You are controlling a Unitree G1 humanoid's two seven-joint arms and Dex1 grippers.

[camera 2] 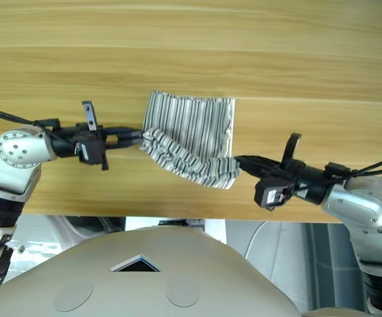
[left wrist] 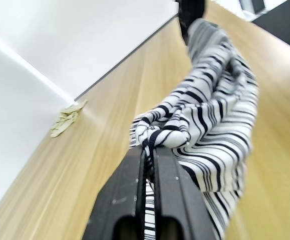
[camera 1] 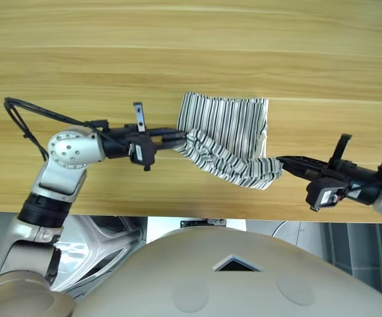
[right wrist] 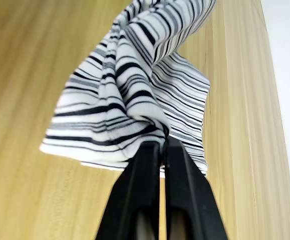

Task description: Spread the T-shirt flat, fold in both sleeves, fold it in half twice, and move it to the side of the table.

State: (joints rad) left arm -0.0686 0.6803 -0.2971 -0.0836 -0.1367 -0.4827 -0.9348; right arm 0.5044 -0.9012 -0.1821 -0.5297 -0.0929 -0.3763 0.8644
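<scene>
A black-and-white striped T-shirt (camera 1: pixel 227 135) lies folded small in the middle of the wooden table (camera 1: pixel 191 53). Its near edge is lifted into a sagging band that hangs between the two grippers. My left gripper (camera 1: pixel 185 135) is shut on the shirt's near left corner (left wrist: pixel 160 137). My right gripper (camera 1: pixel 280 160) is shut on the near right corner (right wrist: pixel 150 127). The far part of the shirt rests flat on the table. In the wrist views each pair of black fingers (left wrist: pixel 150 170) pinches bunched striped cloth.
The table's near edge (camera 1: pixel 191 214) runs just behind both arms. Bare wood stretches to the left, right and far side of the shirt. A pale wall borders the table in the left wrist view, with a small crumpled pale cloth or glove at its foot.
</scene>
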